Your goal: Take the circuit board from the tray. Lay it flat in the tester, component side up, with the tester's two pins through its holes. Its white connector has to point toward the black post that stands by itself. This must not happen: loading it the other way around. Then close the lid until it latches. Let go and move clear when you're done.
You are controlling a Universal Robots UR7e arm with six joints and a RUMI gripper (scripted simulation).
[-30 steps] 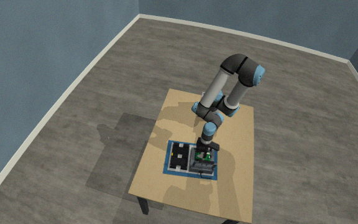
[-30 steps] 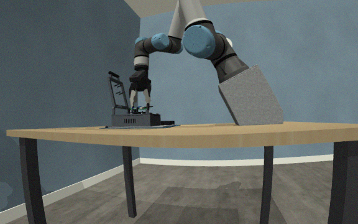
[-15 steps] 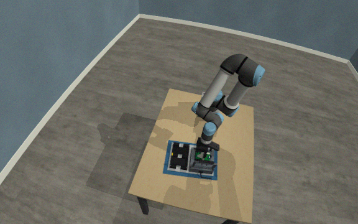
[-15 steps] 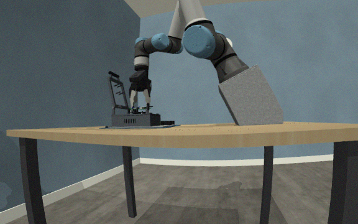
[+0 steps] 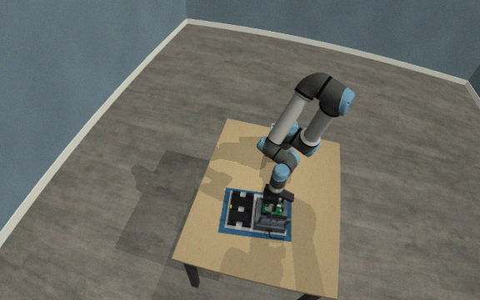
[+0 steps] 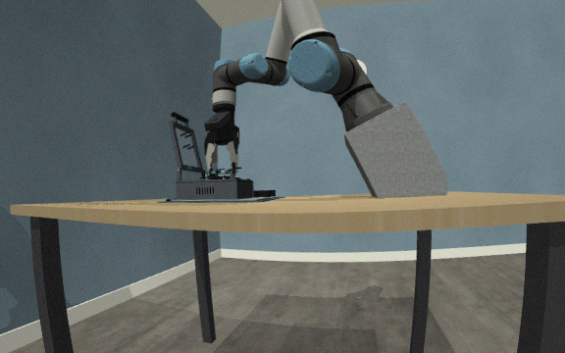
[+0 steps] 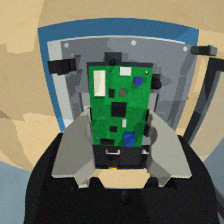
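While flat, board point(image 5: 276, 212) point(image 6: 222, 172) point(image 7: 119, 100) between fingertips point(image 6: 209, 161)

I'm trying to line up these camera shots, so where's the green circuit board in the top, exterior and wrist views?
Top: circuit board right of the black tray, below the gripper.
Exterior: thin green edge left of centre, above the tester's base.
Wrist: upright rectangle at centre, between the fingers.
Shared landmark: blue mat.

My arm point(image 5: 292, 118) point(image 6: 250, 69) has pale grey tubes, dark grey joints with black rings, and round light-blue caps. From out here I see its black gripper point(image 5: 274, 195) point(image 6: 222, 164) point(image 7: 118, 109) ends in angular, light-grey fingers point(image 6: 210, 158).
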